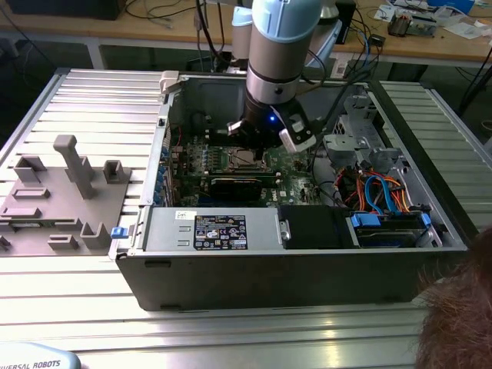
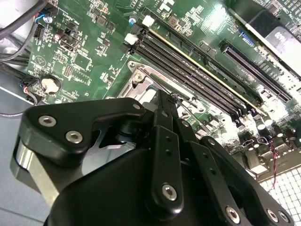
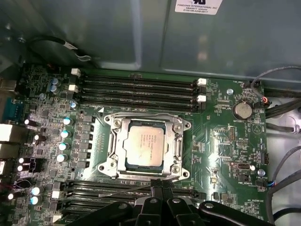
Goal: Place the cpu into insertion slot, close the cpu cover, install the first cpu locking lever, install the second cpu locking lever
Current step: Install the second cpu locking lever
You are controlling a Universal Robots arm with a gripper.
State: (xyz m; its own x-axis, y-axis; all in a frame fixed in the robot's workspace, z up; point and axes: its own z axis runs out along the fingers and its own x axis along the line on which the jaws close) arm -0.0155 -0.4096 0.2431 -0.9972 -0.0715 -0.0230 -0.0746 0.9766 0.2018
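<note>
The cpu (image 3: pixel 145 144) sits in the slot (image 3: pixel 113 159) under the closed cover (image 3: pixel 177 142) on the green motherboard (image 3: pixel 225 146), as the gripper (image 3: pixel 161 184), fingers pinched together, hovers just beside the socket's edge.

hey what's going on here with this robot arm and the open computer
A robot arm is working inside an open computer case on a metal table, its gripper low over the green motherboard at the edge of the insertion slot. The cpu already sits in the slot, and the silvery cpu cover appears to lie closed around it. A thin lever runs along the socket's edge right by the fingertips; whether it is latched is unclear.
</note>
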